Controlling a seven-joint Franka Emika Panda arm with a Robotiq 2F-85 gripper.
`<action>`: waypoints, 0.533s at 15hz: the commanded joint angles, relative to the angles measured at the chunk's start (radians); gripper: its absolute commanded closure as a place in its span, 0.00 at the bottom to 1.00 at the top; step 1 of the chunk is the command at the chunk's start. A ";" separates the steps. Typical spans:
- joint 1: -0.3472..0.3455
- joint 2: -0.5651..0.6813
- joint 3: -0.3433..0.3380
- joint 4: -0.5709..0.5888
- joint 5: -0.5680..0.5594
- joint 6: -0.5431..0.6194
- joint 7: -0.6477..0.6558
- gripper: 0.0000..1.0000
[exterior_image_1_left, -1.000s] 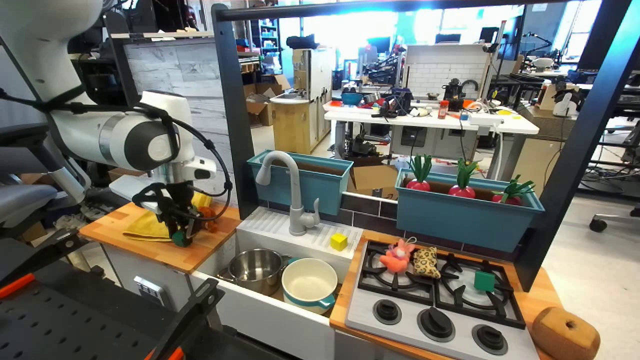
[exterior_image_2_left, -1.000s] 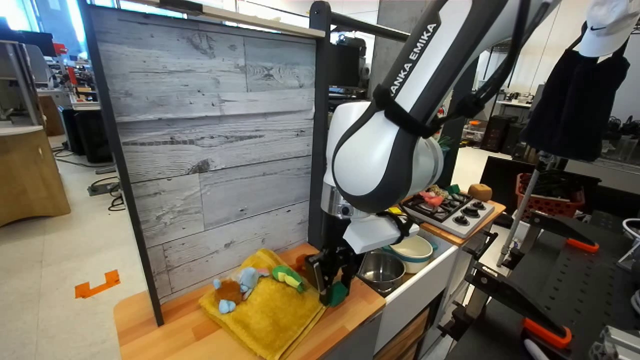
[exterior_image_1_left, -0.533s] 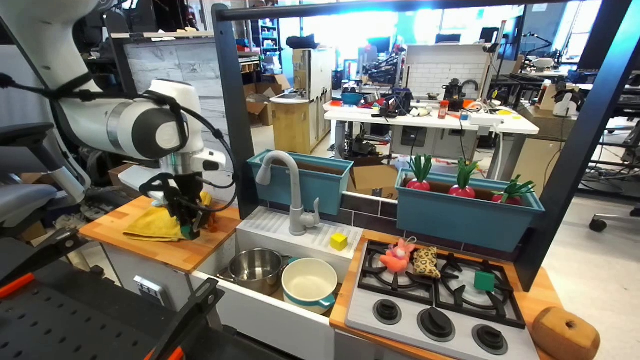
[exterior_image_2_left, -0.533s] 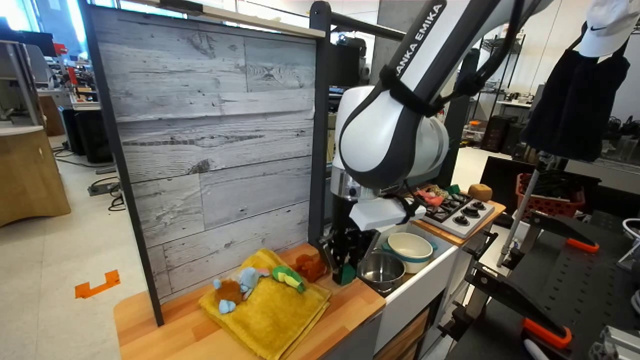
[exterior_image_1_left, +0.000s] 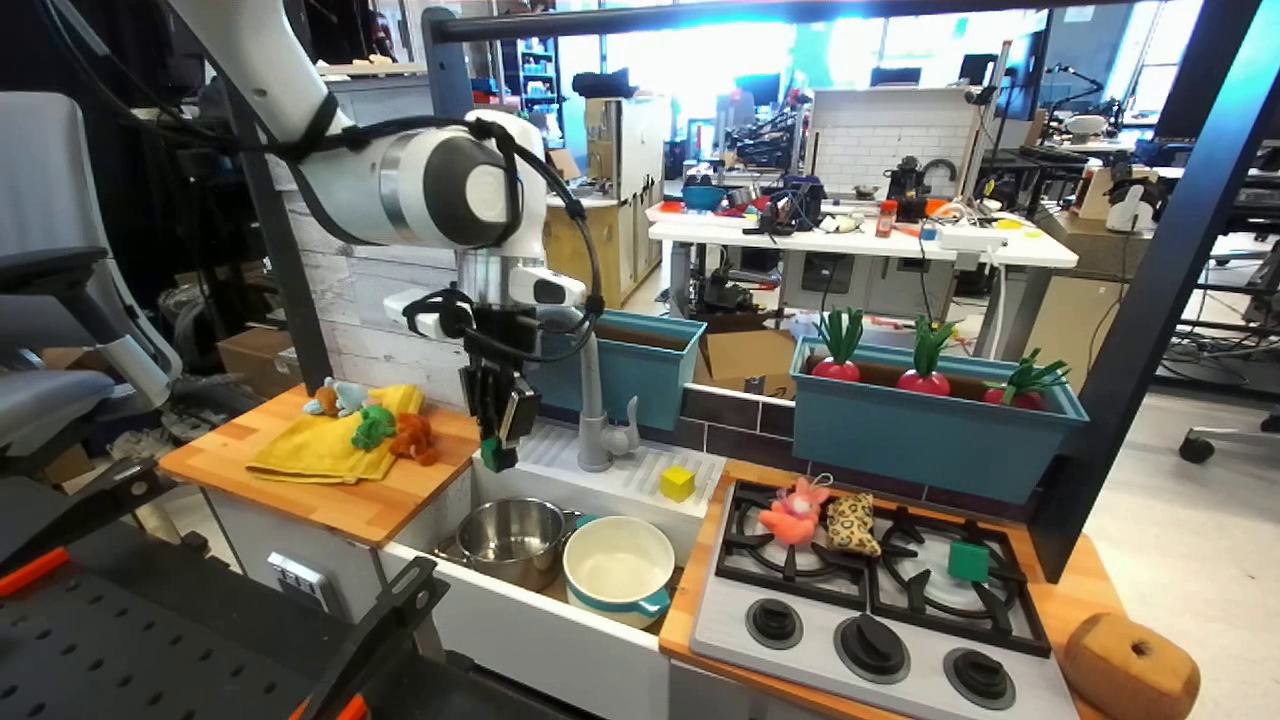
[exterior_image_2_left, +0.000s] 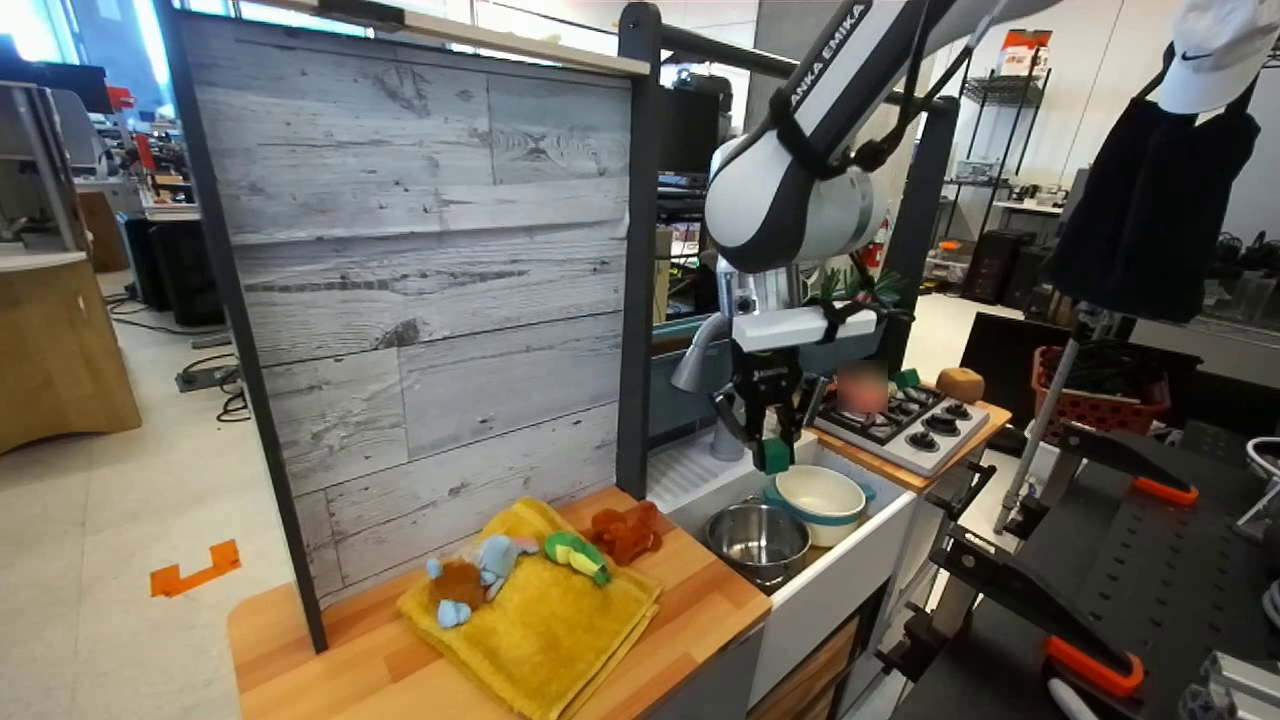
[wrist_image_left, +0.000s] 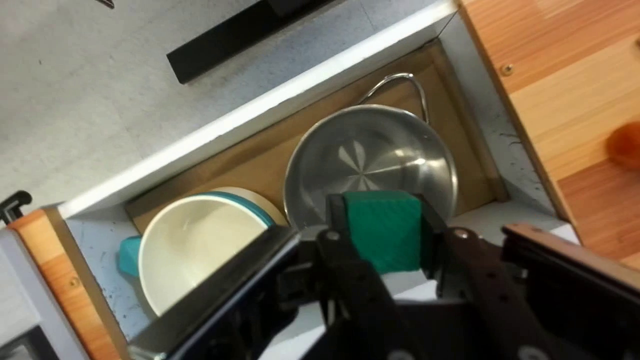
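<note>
End effector (wrist_image_left: 384, 227) spread partway, jaws apart only by the width of the green block (wrist_image_left: 384, 235) they pinch, one fingertip against each side, fingers pointing down. Block hangs in mid-air over the sink (exterior_image_1_left: 560, 640); both exterior views show clear air beneath it. Wrist view, reading from the block: steel pot (wrist_image_left: 367, 150) at 12 o'clock, part of its rim covered by block and fingers; cream pot (wrist_image_left: 200, 245) with teal trim at 9 o'clock, just beside the steel one; wooden tabletop (wrist_image_left: 575, 85) off at 2 o'clock. Again from the block, in an exterior view: steel pot at 6 o'clock, cream pot between 4 and 5, faucet (exterior_image_1_left: 594, 440) and yellow cube (exterior_image_1_left: 677, 484) at 3, cube sitting on ridged drainboard (exterior_image_1_left: 630, 482). Stove (exterior_image_1_left: 822, 648) further out at 4 o'clock, carrying orange-pink plush (exterior_image_1_left: 797, 512), leopard-print pouch (exterior_image_1_left: 853, 524) and green cube (exterior_image_1_left: 968, 562). Yellow towel (exterior_image_1_left: 310, 450) lies on the tabletop at 9 o'clock, green plush (exterior_image_1_left: 373, 427) on top. Red-brown plush (exterior_image_2_left: 627, 532) just beside the green one; can't tell if it rests on towel or tabletop.
</note>
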 joint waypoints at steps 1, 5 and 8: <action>0.007 0.187 -0.006 0.235 0.014 -0.115 0.104 0.84; 0.029 0.300 -0.031 0.323 -0.015 -0.106 0.165 0.84; 0.034 0.322 -0.031 0.339 -0.018 -0.088 0.169 0.33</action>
